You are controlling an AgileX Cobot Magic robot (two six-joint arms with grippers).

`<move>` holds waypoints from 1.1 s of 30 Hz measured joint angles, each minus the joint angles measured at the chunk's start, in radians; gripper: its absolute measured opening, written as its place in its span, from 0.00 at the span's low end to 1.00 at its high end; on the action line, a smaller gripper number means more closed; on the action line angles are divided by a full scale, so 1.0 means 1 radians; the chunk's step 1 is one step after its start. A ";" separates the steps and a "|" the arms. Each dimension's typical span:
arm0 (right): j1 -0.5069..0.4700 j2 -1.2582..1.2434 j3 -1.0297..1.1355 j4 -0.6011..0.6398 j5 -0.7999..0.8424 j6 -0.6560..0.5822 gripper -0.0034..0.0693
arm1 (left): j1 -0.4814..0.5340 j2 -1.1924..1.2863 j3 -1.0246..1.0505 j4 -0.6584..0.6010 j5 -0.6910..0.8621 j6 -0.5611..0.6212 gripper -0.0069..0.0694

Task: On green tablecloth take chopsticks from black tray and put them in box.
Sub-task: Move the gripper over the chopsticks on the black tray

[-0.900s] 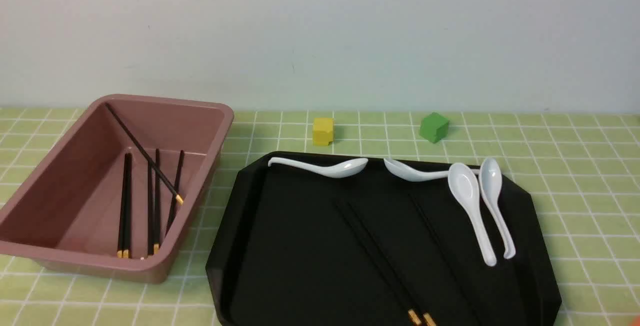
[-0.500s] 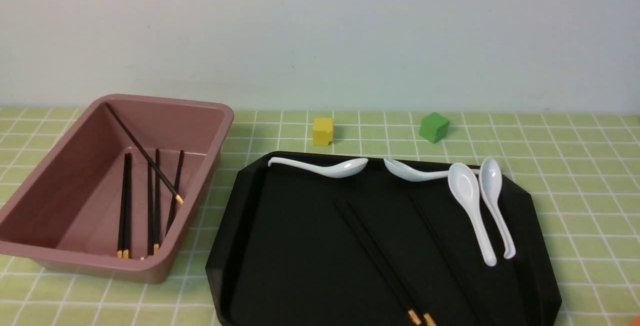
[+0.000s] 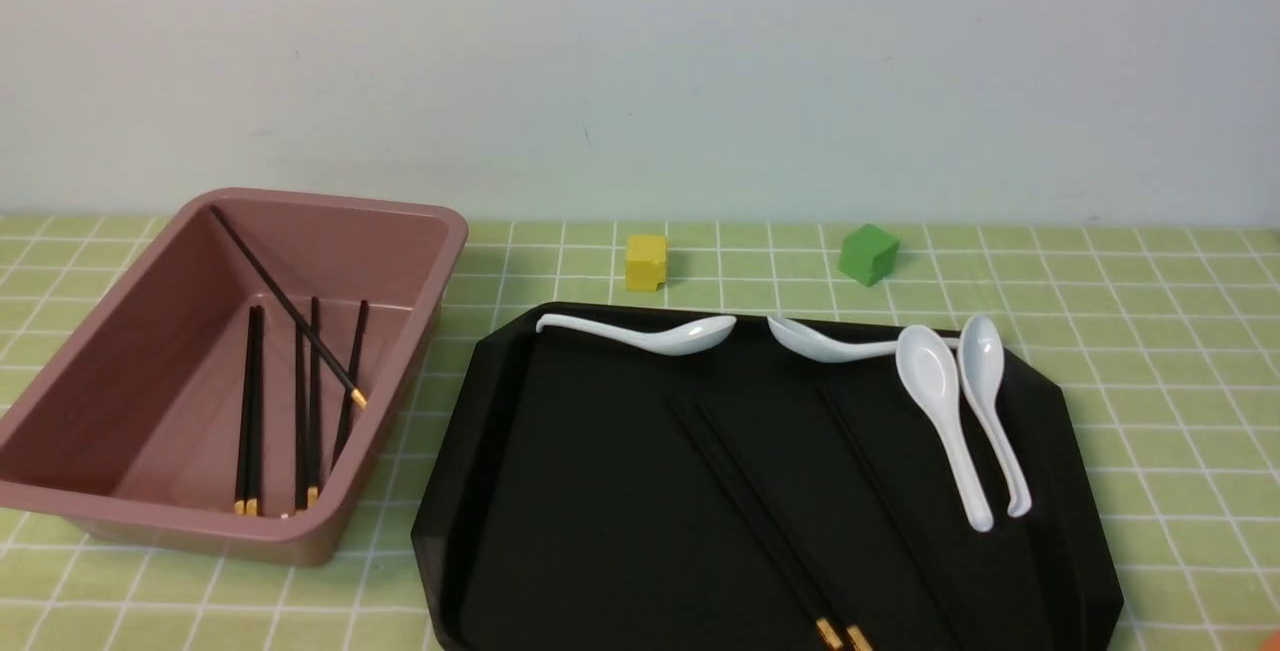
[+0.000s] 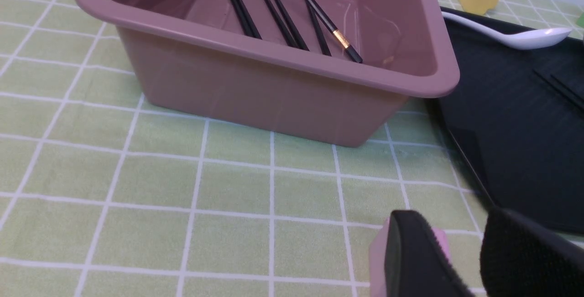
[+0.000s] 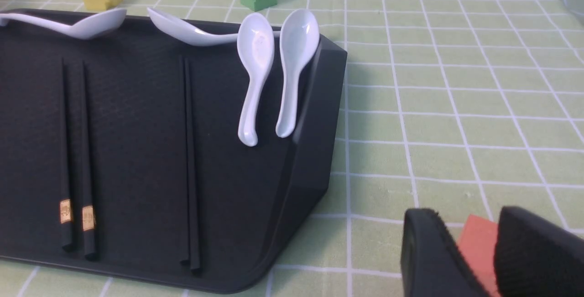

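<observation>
This looks like a staged tabletop test bench, more lab than home. A bare pale wall [image 3: 640,61] stands behind a checked green tablecloth [image 3: 1150,411], where a yellow cube [image 3: 646,262] and a green cube [image 3: 868,253] sit as props near a tray [image 3: 600,491] of spoons [image 3: 927,366].

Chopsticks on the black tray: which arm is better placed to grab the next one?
Right, probably. The right gripper sits just right of the black tray, with the chopsticks close by. The left gripper is over the green tablecloth by the box.
</observation>
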 joint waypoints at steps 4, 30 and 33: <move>0.000 0.000 0.000 0.000 0.000 0.000 0.38 | 0.000 0.000 0.000 0.000 0.000 0.000 0.40; 0.000 0.000 0.004 0.304 -0.029 0.125 0.38 | 0.000 0.000 0.000 0.000 0.000 0.000 0.40; 0.000 0.000 0.005 0.524 -0.082 0.189 0.38 | 0.000 0.000 0.000 0.000 0.000 0.000 0.40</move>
